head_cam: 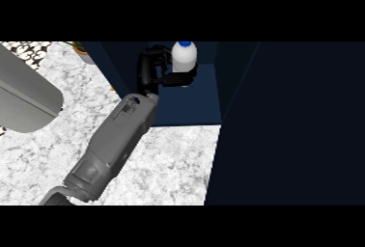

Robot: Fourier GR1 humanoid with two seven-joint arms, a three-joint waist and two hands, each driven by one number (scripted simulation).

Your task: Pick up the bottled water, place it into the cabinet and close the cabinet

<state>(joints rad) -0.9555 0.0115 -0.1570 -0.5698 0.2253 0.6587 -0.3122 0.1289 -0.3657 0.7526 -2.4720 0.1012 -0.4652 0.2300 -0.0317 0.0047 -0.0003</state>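
Gripping the bottled water (184, 56), robot hand (152, 67) curled round it, inside the cabinet (192, 103)

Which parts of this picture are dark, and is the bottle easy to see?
Head view: the dark blue cabinet and its open door are very dark; the white bottle with a blue cap stands out, the black left hand blends in; the marble counter is evenly bright.

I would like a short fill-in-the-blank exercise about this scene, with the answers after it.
1. The robot hand is curled round the bottled water, which has a ____ cap.
2. The bottled water is held inside the open ____.
3. The countertop has a ____ pattern.

Answers: blue; cabinet; marble
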